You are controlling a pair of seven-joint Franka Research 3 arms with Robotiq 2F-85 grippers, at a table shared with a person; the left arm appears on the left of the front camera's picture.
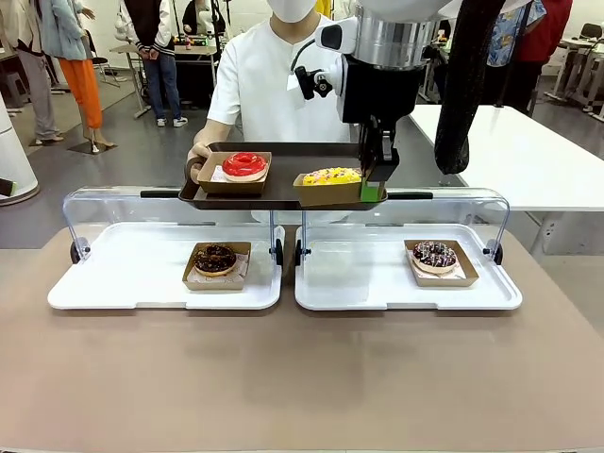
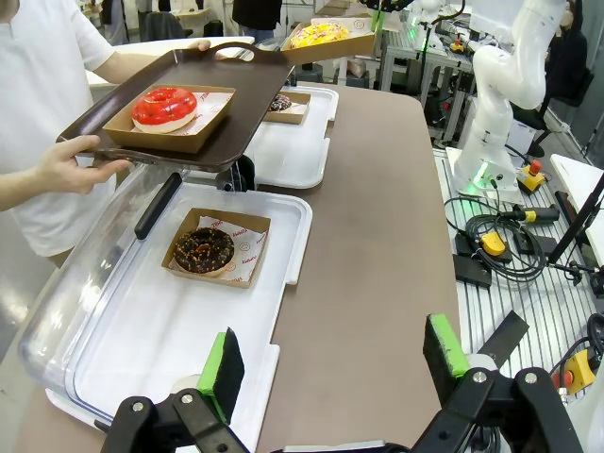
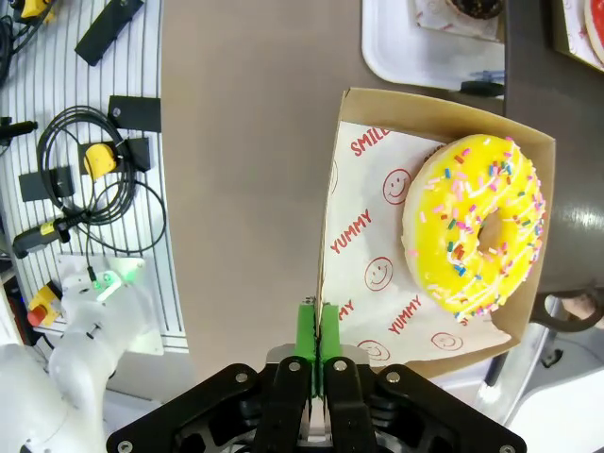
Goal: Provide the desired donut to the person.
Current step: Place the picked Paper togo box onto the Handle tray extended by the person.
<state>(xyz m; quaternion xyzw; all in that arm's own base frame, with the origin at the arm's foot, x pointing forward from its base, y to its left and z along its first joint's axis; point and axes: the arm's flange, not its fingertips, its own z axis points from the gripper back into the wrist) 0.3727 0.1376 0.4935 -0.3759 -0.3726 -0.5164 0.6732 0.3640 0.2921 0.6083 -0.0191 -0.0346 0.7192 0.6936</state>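
Observation:
The person (image 1: 274, 75) in a white shirt holds out a dark brown serving tray (image 1: 283, 177) with both hands. On it sits a red-glazed donut (image 1: 244, 164) in a cardboard box. My right gripper (image 1: 376, 184) is shut on the side wall of another cardboard box (image 3: 332, 236) that holds a yellow sprinkled donut (image 3: 477, 226). This box is at the serving tray's near right corner, partly over its rim (image 3: 528, 85). My left gripper (image 2: 335, 354) hangs open and empty off to the left of the left white tray.
Two white trays (image 1: 377, 283) with raised clear lids stand side by side on the brown table. The left one holds a chocolate donut (image 1: 215, 259) in a box, the right one a chocolate sprinkled donut (image 1: 434, 255). Cables and another arm's base lie beside the table.

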